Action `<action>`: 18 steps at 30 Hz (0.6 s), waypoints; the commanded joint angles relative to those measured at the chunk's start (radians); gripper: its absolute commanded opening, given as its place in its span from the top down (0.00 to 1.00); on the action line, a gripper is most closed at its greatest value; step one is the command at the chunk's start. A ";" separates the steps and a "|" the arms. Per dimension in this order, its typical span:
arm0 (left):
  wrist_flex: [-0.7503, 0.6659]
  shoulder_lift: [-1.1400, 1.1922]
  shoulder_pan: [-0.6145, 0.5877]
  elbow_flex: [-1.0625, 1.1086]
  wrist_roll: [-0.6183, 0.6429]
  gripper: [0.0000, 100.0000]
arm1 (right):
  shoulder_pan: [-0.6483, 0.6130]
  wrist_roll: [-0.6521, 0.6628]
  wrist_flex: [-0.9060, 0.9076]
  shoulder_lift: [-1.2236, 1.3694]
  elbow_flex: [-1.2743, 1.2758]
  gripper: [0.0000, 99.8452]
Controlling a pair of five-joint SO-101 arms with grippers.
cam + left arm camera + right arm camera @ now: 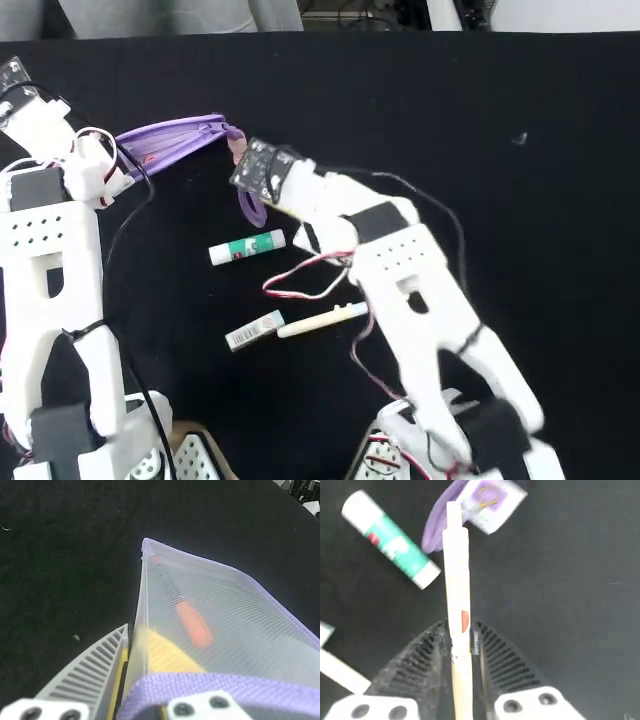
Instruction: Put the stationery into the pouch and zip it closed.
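Observation:
The purple-edged mesh pouch (172,141) lies at the back left, and my left gripper (110,173) is shut on its end. In the left wrist view the pouch wall (225,605) spreads out from my left gripper (134,652), and a blurred orange shape (194,625) shows through it. My right gripper (252,168) is shut on a cream pen (456,570), whose tip (237,147) is at the pouch's other end. In the right wrist view the pen sticks out of my right gripper (460,630) toward the pouch corner (490,499). A green-and-white glue stick (247,247) lies on the table.
A second cream pen (322,320) and a small labelled white stick (254,331) lie nearer the front, between the arms. A purple strap (250,207) hangs off the pouch under my right gripper. Red and white cables (300,280) trail from the right arm. The black table (520,150) stretches to the right.

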 commanded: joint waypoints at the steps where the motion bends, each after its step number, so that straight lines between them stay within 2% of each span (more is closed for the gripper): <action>1: -0.005 0.012 -0.021 0.010 0.006 0.97 | 0.017 -0.080 -0.068 -0.113 -0.022 0.99; 11: -0.003 0.012 -0.019 0.012 0.006 0.97 | 0.015 -0.269 -0.493 -0.272 0.194 0.99; 18: -0.003 0.012 -0.019 0.012 0.006 0.97 | -0.061 -0.299 -0.683 -0.298 0.265 0.99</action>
